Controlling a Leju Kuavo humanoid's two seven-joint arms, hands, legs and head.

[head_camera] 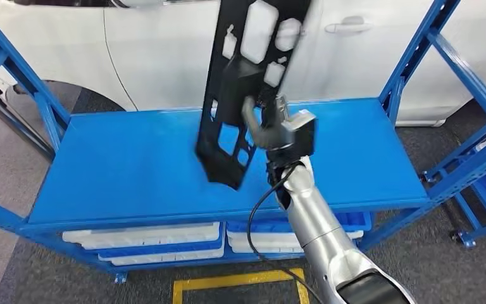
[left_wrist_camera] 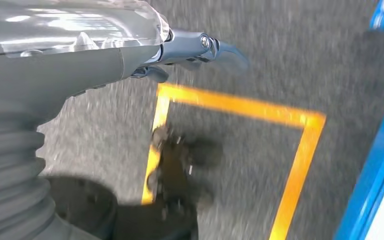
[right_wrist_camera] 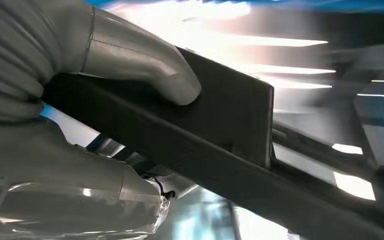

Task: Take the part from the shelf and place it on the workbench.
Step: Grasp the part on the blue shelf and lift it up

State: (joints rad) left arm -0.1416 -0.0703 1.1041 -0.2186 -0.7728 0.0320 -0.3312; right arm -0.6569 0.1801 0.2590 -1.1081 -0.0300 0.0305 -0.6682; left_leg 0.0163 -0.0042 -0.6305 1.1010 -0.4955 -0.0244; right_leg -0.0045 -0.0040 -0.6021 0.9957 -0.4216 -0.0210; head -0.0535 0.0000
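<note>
A long black plastic part (head_camera: 243, 88) with several cut-out openings stands nearly upright above the blue shelf top (head_camera: 133, 164), its lower end close over the surface. My right hand (head_camera: 267, 123) grips it nearer its lower end. In the right wrist view the thumb (right_wrist_camera: 145, 65) presses on the flat black part (right_wrist_camera: 220, 125). My left hand (left_wrist_camera: 130, 55) hangs low over the grey floor with nothing in it, fingers (left_wrist_camera: 205, 47) slightly curled.
The blue shelf frame has slanted uprights at left (head_camera: 19, 82) and right (head_camera: 430, 57). White and blue trays (head_camera: 145, 244) sit on the level below. A white car (head_camera: 367, 50) stands behind. Yellow floor tape (left_wrist_camera: 240, 107) marks a square by my feet.
</note>
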